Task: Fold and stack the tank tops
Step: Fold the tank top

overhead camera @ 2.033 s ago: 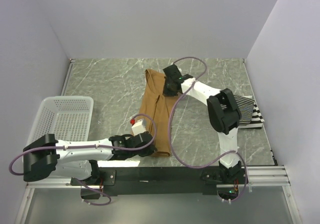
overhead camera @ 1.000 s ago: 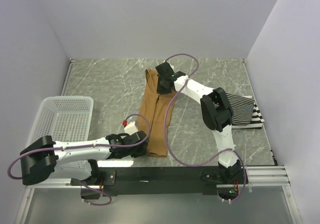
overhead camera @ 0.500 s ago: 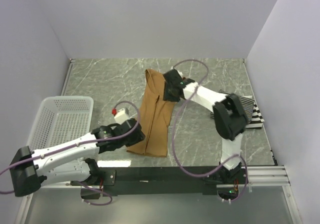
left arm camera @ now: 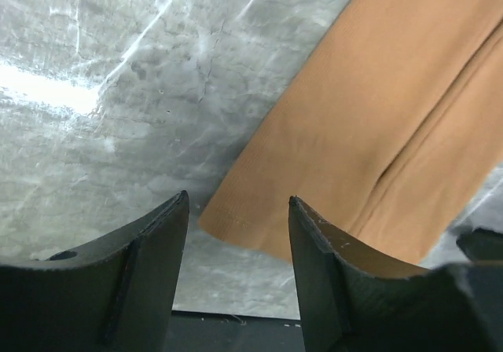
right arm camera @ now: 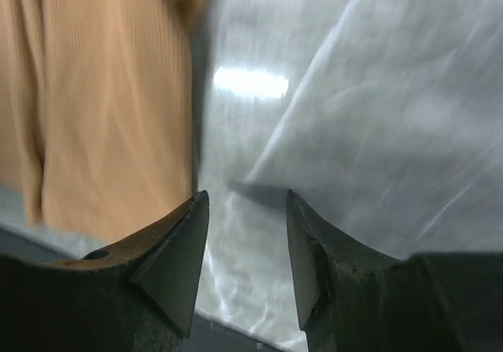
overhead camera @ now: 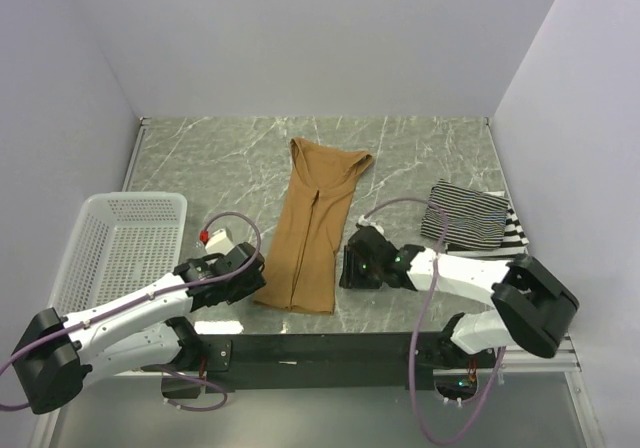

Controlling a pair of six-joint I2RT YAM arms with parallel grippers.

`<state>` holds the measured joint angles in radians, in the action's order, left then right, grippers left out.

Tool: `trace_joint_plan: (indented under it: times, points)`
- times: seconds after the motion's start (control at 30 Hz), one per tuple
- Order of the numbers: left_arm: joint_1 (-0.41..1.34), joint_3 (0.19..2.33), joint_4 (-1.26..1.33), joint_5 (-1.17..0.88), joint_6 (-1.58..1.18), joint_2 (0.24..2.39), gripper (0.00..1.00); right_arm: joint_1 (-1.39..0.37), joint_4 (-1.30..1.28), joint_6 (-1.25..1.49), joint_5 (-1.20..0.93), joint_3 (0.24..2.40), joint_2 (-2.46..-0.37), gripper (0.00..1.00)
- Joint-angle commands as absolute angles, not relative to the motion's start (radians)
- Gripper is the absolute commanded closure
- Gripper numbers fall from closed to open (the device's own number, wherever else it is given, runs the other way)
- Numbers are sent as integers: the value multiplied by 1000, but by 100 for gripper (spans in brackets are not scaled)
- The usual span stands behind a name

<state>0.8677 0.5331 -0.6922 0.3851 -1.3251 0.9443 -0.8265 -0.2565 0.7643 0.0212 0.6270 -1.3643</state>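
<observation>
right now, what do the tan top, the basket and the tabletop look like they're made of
Tan top: soft fine-ribbed knit, matte; thin vertical ribs show.
Basket: white plastic probably, rigid mesh of small holes.
Tabletop: grey marble look, glossy glare; possibly a printed laminate.

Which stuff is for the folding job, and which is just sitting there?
For the job: tan top; thin-striped top; wide-striped top, partly under it.
Just lying about: white basket.
</observation>
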Motion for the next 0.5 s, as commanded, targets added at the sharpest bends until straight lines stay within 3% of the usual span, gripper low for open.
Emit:
trace_joint_plan:
  times: [0.0,0.47]
  points:
    - [861,506,-626,357,-1333,942,41,-899,-126,899,-14,548,-1272,48]
    - [857,439,-534,301,-1330,1038,44,-1089,-48,1107,-3,407,-1275,50]
